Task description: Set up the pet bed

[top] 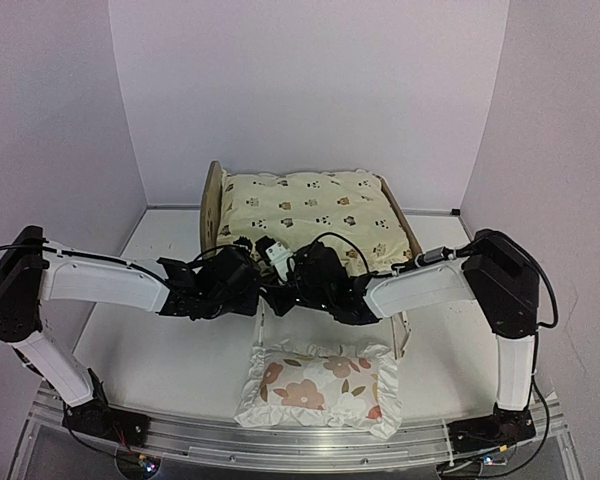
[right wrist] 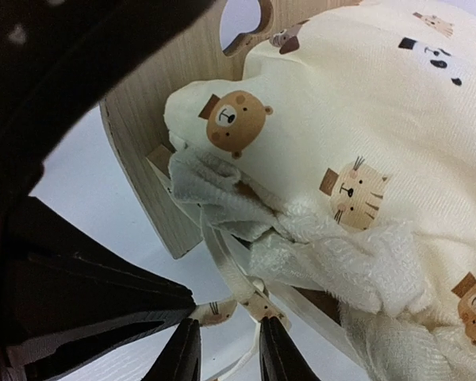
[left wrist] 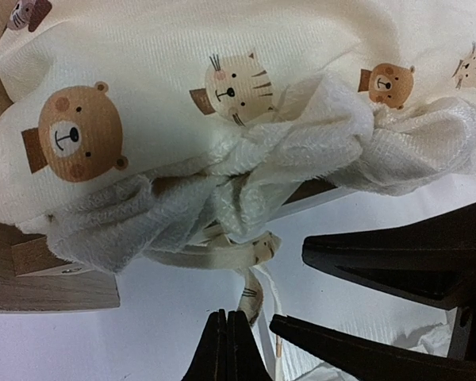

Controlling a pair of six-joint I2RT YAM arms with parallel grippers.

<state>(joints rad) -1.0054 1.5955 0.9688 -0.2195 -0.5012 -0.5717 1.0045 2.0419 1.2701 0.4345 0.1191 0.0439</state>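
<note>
Light-wood pet bed (top: pixel 213 200) holds cream cushion (top: pixel 310 215); floral pillow (top: pixel 320 385) outside.

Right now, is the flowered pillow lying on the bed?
No, the flowered pillow lies on the table in front of the pet bed.

bed (top: pixel 212 200) is standing upright mid-table, far side | light wood | rounded headboard (right wrist: pixel 139 119) is facing left | cushion (top: pixel 310 215) is covering its base
</note>
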